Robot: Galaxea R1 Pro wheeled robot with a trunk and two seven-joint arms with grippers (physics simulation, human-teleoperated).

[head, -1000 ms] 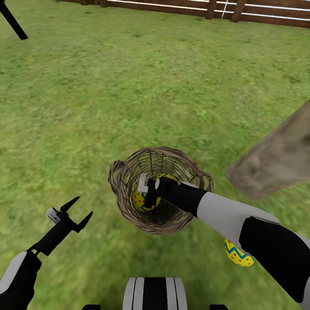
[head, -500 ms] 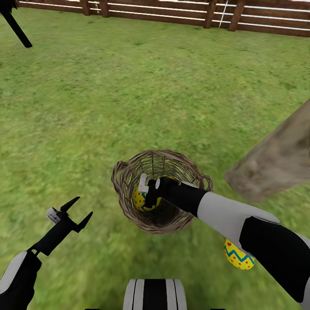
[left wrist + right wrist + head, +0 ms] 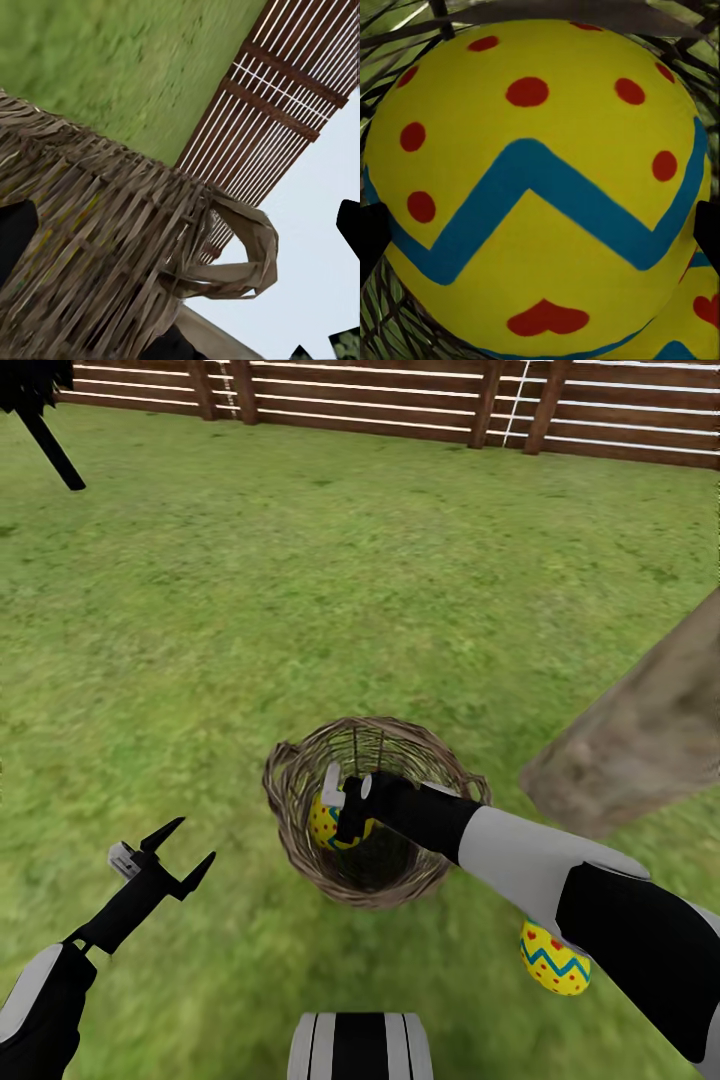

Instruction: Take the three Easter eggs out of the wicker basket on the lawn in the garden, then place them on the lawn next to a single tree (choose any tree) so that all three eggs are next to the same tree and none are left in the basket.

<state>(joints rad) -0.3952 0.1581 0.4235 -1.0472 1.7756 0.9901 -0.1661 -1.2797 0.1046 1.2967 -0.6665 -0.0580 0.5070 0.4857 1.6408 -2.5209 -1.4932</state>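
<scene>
Step in hand: I judge I'm on an egg pickup, with my right gripper (image 3: 345, 815) reached down inside the wicker basket (image 3: 290, 825).
Right fingers: they sit either side of the egg in the basket (image 3: 536, 195), dark tips at its two flanks; I cannot tell whether they are clamped on it or just bracketing it.
Second egg in the basket: a sliver of another patterned egg (image 3: 697, 315) shows just beside the first.
Egg already out: one Easter egg (image 3: 553, 960) lies on the lawn (image 3: 300, 580) near the tree trunk (image 3: 640, 740), partly under my right forearm.
Left gripper: left gripper (image 3: 172, 855) hangs spread and empty above the grass, just beside the basket's outer wall, whose loop handle (image 3: 247, 255) is close to it.
Backdrop: the slatted wooden fence (image 3: 400, 400) runs along the lawn's far edge.
Next move, as I judge it: confirm a firm hold, lift straight up clear of the braided rim, then set the egg down beside the one by the trunk.
</scene>
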